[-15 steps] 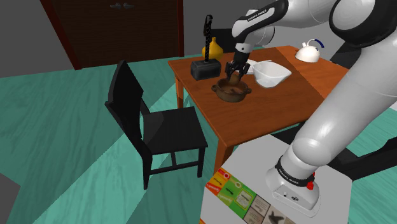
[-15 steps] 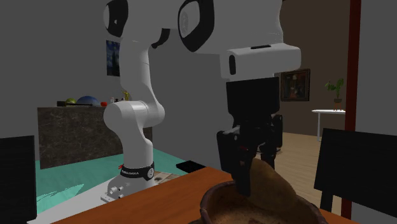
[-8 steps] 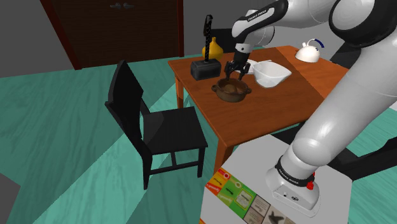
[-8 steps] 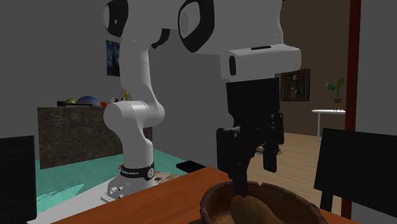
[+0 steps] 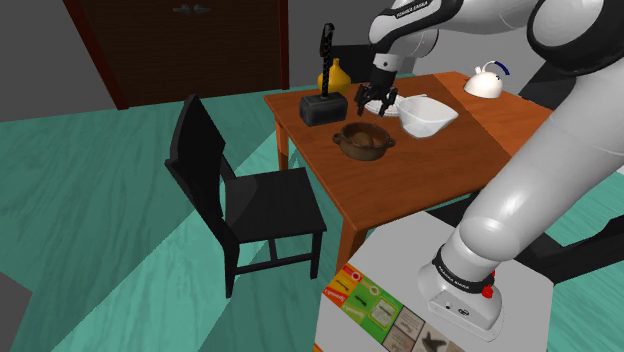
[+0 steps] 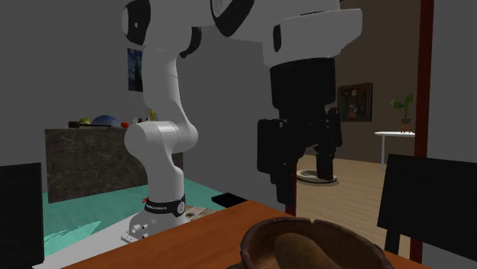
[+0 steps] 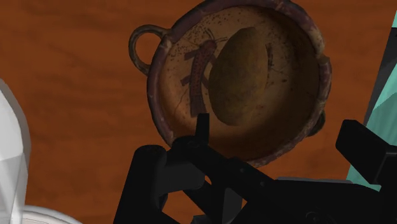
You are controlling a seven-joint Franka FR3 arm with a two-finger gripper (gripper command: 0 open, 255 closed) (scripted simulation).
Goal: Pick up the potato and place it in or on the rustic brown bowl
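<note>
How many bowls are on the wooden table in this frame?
2. The rustic brown round bowl, holding the potato, sits below the open black gripper. A white bowl stands just right of it in the shoulder view. The arm may hide others.

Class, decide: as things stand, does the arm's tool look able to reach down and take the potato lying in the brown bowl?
Probably yes. The tool hangs open above the bowl, the potato lies uncovered inside, and nothing stands between them.

Potato [image 7: 238, 76] lies in bowl [image 7: 175, 102] on table [image 7: 63, 108].
</note>
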